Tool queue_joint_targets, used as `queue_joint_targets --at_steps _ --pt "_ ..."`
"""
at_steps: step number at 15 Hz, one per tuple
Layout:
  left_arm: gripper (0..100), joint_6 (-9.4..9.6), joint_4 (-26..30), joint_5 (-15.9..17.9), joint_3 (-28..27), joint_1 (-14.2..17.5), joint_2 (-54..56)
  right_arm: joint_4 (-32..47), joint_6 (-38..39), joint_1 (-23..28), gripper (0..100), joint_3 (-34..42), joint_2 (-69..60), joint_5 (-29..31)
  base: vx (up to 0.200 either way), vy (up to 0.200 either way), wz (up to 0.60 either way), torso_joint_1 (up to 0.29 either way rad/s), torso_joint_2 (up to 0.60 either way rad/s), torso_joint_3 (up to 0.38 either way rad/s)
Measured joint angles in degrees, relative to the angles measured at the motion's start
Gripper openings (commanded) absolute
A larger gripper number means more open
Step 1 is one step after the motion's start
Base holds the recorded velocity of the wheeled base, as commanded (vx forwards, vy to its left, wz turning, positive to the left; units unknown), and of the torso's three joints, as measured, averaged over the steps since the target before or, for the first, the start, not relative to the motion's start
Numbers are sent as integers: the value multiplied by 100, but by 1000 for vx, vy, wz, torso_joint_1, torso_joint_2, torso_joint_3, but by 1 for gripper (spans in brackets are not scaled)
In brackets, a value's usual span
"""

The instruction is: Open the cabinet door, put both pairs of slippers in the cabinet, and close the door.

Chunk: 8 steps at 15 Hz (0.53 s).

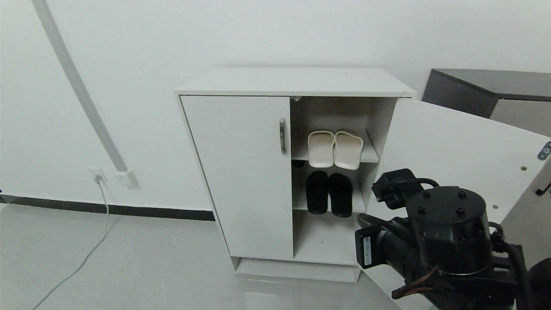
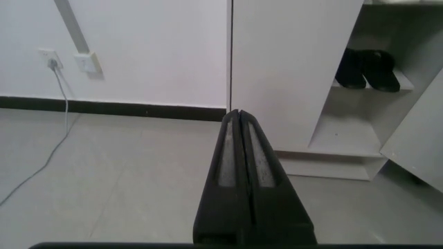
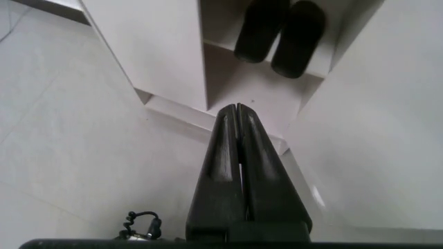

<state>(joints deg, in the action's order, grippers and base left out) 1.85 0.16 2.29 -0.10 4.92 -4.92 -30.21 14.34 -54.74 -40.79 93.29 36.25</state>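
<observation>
1. A white cabinet (image 1: 297, 82) stands against the far wall, its right door (image 1: 452, 146) swung open and its left door (image 1: 241, 172) closed.
2. The white slippers (image 1: 335, 148) sit on the upper shelf, with the black slippers (image 1: 329, 193) on the shelf below.
3. My left gripper (image 2: 237, 114) is pressed closed and empty, on the near side of the cabinet.
4. My right gripper (image 3: 237, 108) is also closed and empty, near the bottom compartment.

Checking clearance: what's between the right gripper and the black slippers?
Right wrist view: only floor, the cabinet base and its bottom shelf separate the right gripper from the black slippers.
</observation>
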Motion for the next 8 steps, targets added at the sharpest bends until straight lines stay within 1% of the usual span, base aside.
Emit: queue_joint_targets --at_steps 4,8 --pt "0 0 2 0 2 0 0 -1 -11 28 0 5 0 -2 0 0 0 141 -469 -328" --pt "0 -7 0 0 0 2 0 0 -11 24 0 35 1 -2 0 0 0 167 -482 -314"
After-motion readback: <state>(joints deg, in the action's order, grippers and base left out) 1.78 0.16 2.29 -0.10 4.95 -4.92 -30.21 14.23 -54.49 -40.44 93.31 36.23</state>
